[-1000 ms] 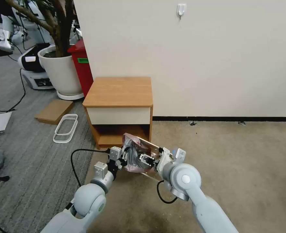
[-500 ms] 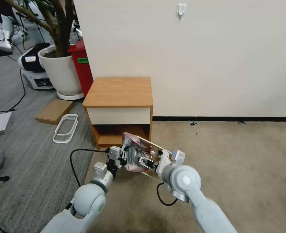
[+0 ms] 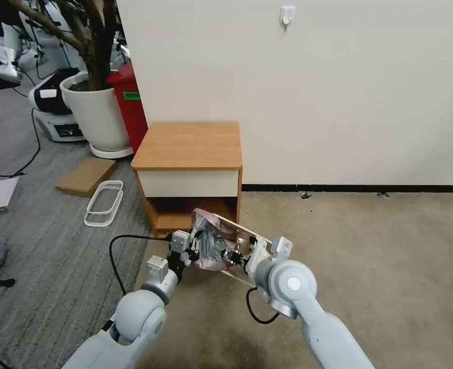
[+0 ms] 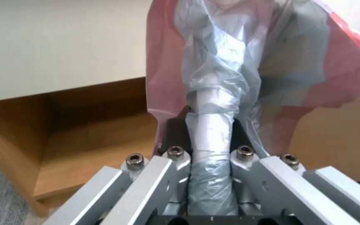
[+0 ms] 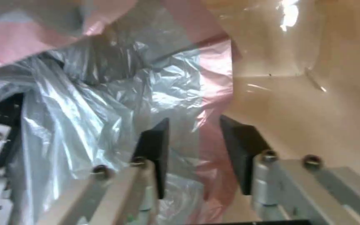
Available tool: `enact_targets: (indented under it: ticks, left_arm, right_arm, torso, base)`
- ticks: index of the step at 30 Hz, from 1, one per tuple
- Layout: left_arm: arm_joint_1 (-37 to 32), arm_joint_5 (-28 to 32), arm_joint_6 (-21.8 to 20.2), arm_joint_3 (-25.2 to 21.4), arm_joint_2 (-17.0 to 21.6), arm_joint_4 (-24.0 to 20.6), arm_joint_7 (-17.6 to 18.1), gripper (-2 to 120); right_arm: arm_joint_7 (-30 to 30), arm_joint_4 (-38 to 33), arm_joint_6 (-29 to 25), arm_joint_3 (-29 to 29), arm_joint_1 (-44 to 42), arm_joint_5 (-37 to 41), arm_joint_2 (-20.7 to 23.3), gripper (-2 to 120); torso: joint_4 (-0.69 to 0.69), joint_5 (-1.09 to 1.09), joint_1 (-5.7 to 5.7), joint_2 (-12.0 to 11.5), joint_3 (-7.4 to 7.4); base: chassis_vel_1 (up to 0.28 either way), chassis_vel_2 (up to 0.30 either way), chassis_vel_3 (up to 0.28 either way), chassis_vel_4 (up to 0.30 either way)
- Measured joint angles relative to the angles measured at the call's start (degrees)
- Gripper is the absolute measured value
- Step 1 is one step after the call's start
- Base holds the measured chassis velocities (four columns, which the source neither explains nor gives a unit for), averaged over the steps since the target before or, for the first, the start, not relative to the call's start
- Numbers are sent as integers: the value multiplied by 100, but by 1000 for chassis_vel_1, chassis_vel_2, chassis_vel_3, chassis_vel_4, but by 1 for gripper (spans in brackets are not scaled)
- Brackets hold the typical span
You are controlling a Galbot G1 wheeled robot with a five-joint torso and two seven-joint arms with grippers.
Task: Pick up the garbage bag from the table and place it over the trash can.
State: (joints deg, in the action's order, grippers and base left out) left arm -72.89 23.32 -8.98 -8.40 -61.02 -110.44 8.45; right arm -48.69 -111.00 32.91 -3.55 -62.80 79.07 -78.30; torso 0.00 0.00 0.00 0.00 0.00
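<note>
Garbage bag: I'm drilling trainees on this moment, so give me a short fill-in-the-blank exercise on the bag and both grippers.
1. The left gripper is shut on the crinkly grey plastic garbage bag with the ____ edge.
2. The right gripper has its black fingers ____, astride a fold of the bag.
3. The bag hangs before the orange-brown wooden table, in front of its open lower ____.

Missing: pinkish-red; open; shelf

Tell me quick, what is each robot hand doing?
Left gripper: shut on the garbage bag.
Right gripper: open around the bag's pink edge.

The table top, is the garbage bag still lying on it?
No, the table top is bare wood; the garbage bag hangs between both grippers, low in front of it.
</note>
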Motion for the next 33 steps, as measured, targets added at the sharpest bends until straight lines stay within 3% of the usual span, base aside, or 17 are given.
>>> enact_targets:
  ticks: [8,11,15,20,21,33]
  left_arm:
    - [3,-5,15,-28,8,21,8,7]
    - [15,-5,37,-80,13,21,8,7]
    - [37,-7,152,-146,30,46,-76,7]
    - [48,-30,231,-167,33,49,-151,7]
    - [48,-59,265,-176,41,51,-180,7]
    - [15,-298,510,-249,58,31,-400,7]
  right_arm:
    - [91,-107,-8,-62,-38,-238,73,1]
    - [111,-200,1,-153,-58,-245,140,1]
    - [119,-412,70,-320,-116,-37,241,21]
    - [52,-445,126,-472,-125,360,192,33]
    - [7,-446,200,-541,-125,597,167,41]
    - [-157,-173,437,-744,-53,1191,11,82]
  torso:
    - [0,0,0,0,0]
    - [0,0,0,0,0]
    - [0,0,0,0,0]
    - [0,0,0,0,0]
    - [0,0,0,0,0]
    - [0,0,0,0,0]
  base:
    - [0,0,0,0]
    - [0,0,0,0]
    - [0,0,0,0]
    - [0,0,0,0]
    - [0,0,0,0]
    - [0,0,0,0]
